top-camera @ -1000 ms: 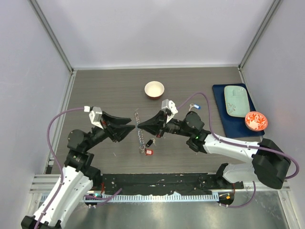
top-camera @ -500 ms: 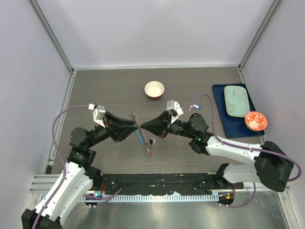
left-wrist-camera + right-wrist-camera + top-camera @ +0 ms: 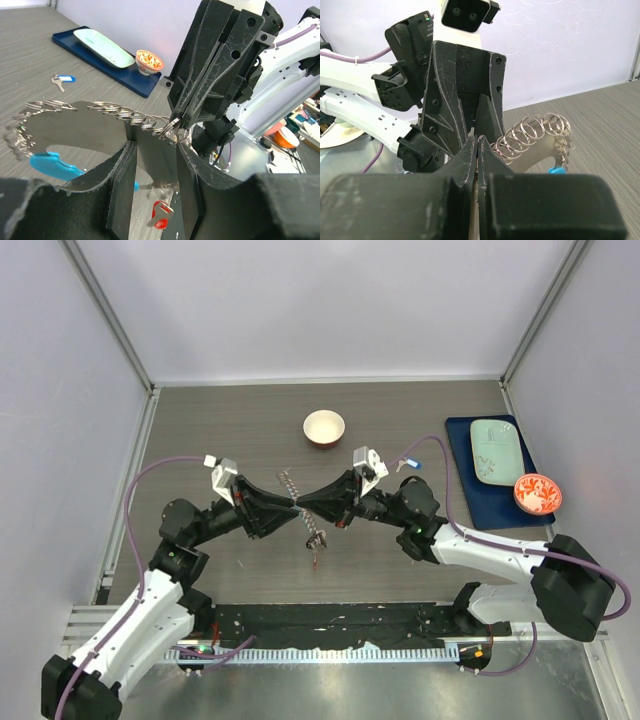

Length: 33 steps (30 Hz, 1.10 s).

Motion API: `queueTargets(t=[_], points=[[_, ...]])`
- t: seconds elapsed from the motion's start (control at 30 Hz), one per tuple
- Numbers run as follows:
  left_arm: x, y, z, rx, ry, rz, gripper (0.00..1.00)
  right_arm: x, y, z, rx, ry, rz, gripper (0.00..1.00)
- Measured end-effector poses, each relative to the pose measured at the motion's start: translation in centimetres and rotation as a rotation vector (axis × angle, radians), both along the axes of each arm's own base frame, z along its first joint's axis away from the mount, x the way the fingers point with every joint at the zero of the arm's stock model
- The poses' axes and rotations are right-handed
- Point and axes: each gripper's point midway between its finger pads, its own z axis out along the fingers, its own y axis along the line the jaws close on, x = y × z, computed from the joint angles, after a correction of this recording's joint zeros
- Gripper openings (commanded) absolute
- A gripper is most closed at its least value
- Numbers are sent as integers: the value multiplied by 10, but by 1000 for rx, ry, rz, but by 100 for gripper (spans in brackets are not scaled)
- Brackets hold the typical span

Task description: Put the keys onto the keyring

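Right now, nearest me, keys [image 3: 316, 548], one red-tagged, are hanging from the keyring [image 3: 116, 110] at six o'clock of my fingertips. My right gripper [image 3: 303, 505] is pinching the keyring's wire, fingers pressed together, pointing toward nine o'clock. My left gripper [image 3: 292, 507] is facing it, its jaws standing apart on either side of those fingertips. Beyond, the ring's coiled loop is arching toward twelve o'clock, carrying its blue tag [image 3: 50, 165]. Farther off, a blue-tagged key [image 3: 408, 464] is lying on the table [image 3: 220, 430] at two o'clock, and a white bowl [image 3: 323, 427] is sitting at twelve.
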Motion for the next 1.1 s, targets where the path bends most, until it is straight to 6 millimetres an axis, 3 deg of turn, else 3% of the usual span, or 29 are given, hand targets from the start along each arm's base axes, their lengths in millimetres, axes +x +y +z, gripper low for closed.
queueTargets(t=[0.23,0.87,1.1], points=[[-1,-4,0,2,-21,-5,41,3,0,0,5,6,-5,1],[-1,6,29,-70,-172,75,44,-1,3,-3,9,30,33,1],[2,0,19,-47,-146,44,41,-3,4,-7,-2,44,50,1]])
